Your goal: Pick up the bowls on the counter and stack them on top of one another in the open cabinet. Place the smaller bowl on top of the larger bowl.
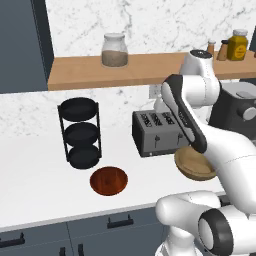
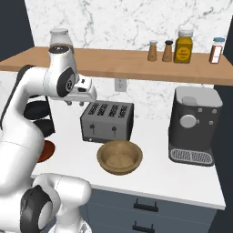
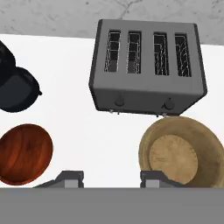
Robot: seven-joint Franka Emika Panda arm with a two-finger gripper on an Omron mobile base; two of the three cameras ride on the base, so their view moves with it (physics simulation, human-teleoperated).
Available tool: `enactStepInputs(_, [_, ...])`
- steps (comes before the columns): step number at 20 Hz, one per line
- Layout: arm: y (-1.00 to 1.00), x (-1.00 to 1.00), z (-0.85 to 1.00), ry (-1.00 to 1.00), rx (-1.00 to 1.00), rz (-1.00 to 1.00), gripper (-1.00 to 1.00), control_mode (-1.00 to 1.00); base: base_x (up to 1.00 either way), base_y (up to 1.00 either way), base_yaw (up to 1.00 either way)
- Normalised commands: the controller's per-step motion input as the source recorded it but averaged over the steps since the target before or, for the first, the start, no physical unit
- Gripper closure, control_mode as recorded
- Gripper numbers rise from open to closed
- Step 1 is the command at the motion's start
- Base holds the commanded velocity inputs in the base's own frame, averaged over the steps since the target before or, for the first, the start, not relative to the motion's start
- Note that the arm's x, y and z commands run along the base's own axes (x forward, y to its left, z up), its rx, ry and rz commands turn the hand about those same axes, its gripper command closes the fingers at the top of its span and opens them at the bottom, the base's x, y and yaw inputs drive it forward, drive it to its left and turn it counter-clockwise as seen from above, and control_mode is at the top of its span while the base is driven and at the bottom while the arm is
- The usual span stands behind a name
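Item: your gripper [image 3: 111,178], fingers parted and holding nothing, hangs high over the white counter [image 1: 45,185] between the dark reddish-brown bowl [image 3: 24,153] and the wide tan wooden bowl [image 3: 181,151] beside the grey toaster [image 3: 146,65], likely choosing.

On the broad white countertop [image 2: 182,179], the wide tan wooden bowl [image 2: 119,157] sits before the grey four-slot toaster [image 2: 107,121] (just beside it); the small reddish-brown bowl [image 1: 108,180] lies left, before the black three-tier rack [image 1: 80,133].

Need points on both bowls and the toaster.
Tan bowl [image 2: 119,157], right base view, on its inner floor.
Reddish-brown bowl [image 1: 108,180], left base view, at the middle of its inside.
Toaster [image 3: 148,70], hand view, on its slotted top.
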Motion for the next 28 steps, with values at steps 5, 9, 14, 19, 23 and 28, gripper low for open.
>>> enactStepInputs(5, [0.12,-0.61,-0.40,0.02,0.02,-0.03,-1.00,-1.00,0.00,0.00,0.00])
enactStepInputs(9, [0.64,-0.90,-0.88,0.24,0.18,-0.12,-1.00,-1.00,0.00,0.00,0.00])
enactStepInputs(14, [0.85,-0.22,-1.00,0.16,0.21,-0.12,-1.00,-1.00,0.00,0.00,0.00])
enactStepInputs(19, [0.67,0.51,-0.87,0.08,0.04,-0.20,-1.00,-1.00,0.00,0.00,0.00])
enactStepInputs(23, [0.63,0.54,-0.81,0.08,0.00,-0.18,-1.00,-1.00,0.00,0.00,0.00])
enactStepInputs(28, [0.26,0.35,-0.42,0.00,-0.02,-0.05,-1.00,-1.00,0.00,0.00,0.00])
